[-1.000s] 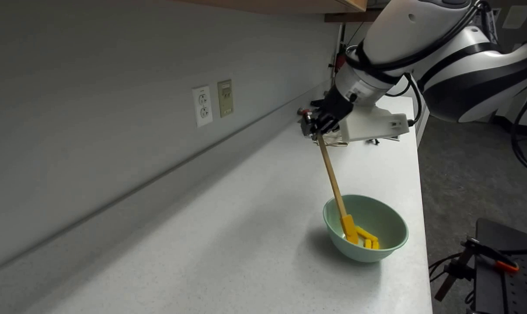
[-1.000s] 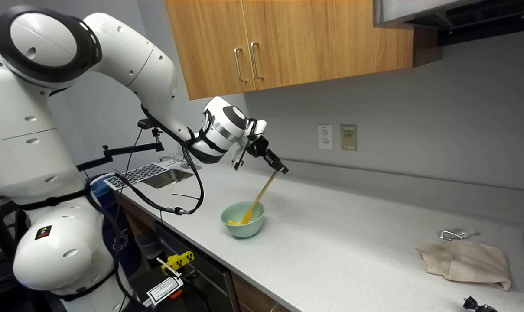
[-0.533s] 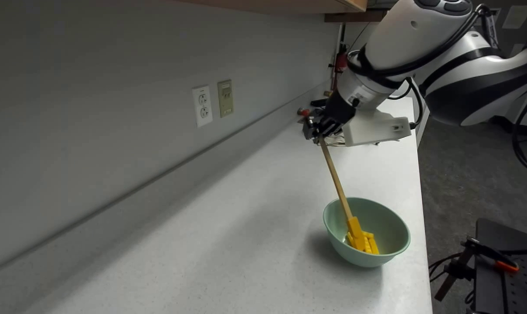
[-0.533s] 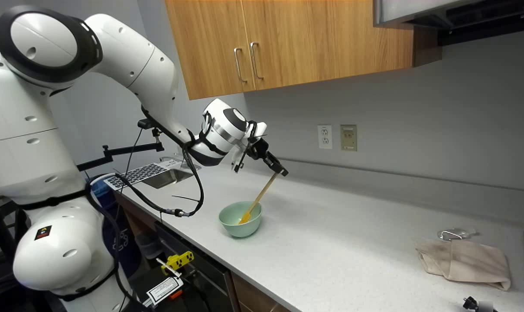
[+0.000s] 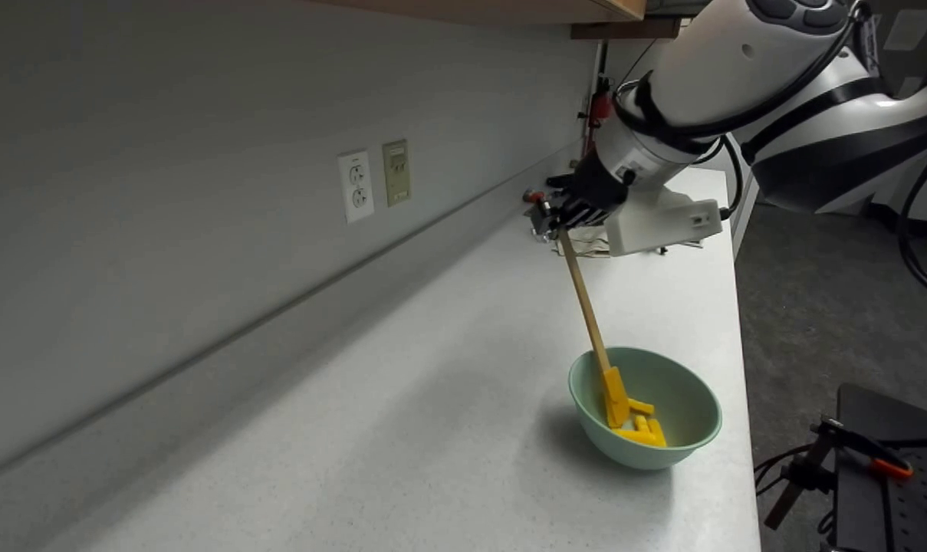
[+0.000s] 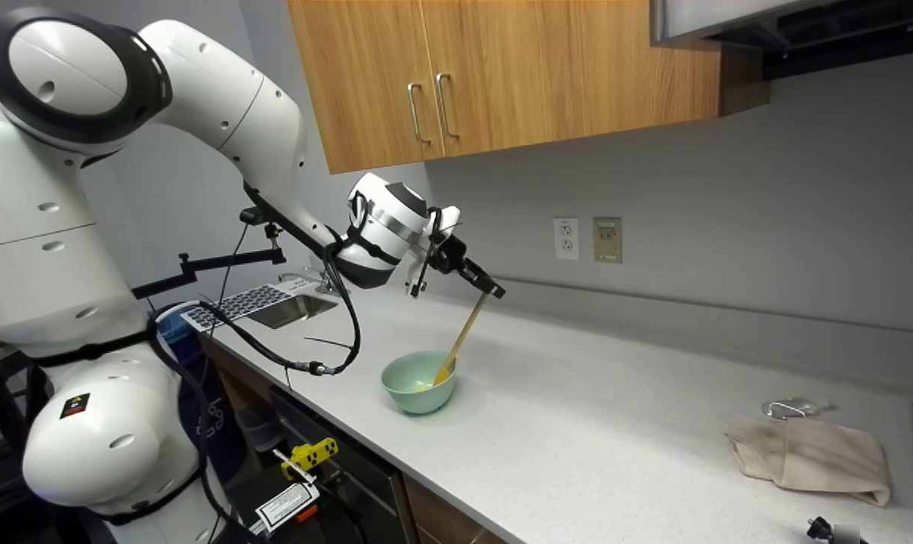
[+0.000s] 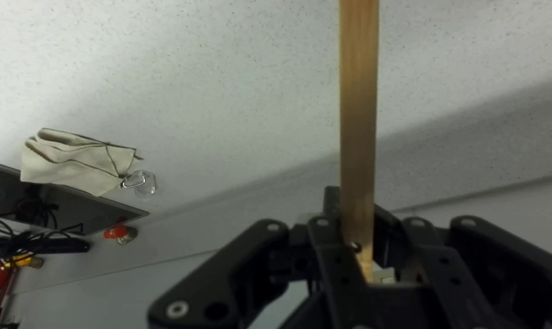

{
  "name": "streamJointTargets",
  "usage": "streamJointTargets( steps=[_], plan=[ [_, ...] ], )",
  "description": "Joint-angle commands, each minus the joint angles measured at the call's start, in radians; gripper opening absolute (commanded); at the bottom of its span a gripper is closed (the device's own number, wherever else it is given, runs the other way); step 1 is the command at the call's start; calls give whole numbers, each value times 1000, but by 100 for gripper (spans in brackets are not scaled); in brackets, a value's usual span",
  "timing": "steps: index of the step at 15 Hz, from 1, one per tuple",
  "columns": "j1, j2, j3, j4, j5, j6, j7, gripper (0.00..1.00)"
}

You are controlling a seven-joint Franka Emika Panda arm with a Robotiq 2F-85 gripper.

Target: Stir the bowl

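Observation:
The pale mint-green bowl (image 5: 682, 395) stands upright on the counter near its front edge; it also shows in an exterior view (image 6: 418, 402). Several yellow pieces (image 5: 647, 435) lie in its bottom. My gripper (image 5: 553, 218) is above and beyond the bowl, shut on the top of a wooden spatula handle (image 5: 583, 299). It holds the spatula at a slant, with the yellow blade (image 5: 615, 397) down inside the bowl near the wall-side, beside the pieces. In the wrist view the handle (image 7: 358, 100) runs up from between the fingers (image 7: 355, 214); the bowl is out of view there.
A folded beige cloth (image 6: 807, 457) and a clear plastic item (image 6: 792, 408) lie farther along the counter (image 6: 615, 438). The wall with an outlet (image 6: 566, 239) stands behind. A wooden cabinet (image 6: 532, 68) hangs above. A sink (image 6: 294, 310) is at the far end.
The spatula blade swung across the pieces, then back toward the wall side of the bowl. The yellow pieces shifted. The bowl slid slightly early on. The gripper stayed shut on the handle.

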Motion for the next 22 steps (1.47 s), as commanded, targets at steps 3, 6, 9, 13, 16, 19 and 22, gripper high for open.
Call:
streamJointTargets(
  steps=[3, 6, 9, 13, 16, 19, 22],
  plan=[
    [4, -20, 17, 20, -239, -109, 167, 2],
    [0, -11, 12, 15, -210, -106, 142, 2],
    [-6, 2, -2, 8, -90, -21, 85, 2],
    [-8, 43, -17, -4, 152, 150, -15, 2],
    [-4, 62, -12, -3, 241, 161, -61, 2],
    [-5, 45, -18, 15, 161, 102, -12, 2],
    [-5, 18, -28, 40, 23, 37, 50, 2]
  ],
)
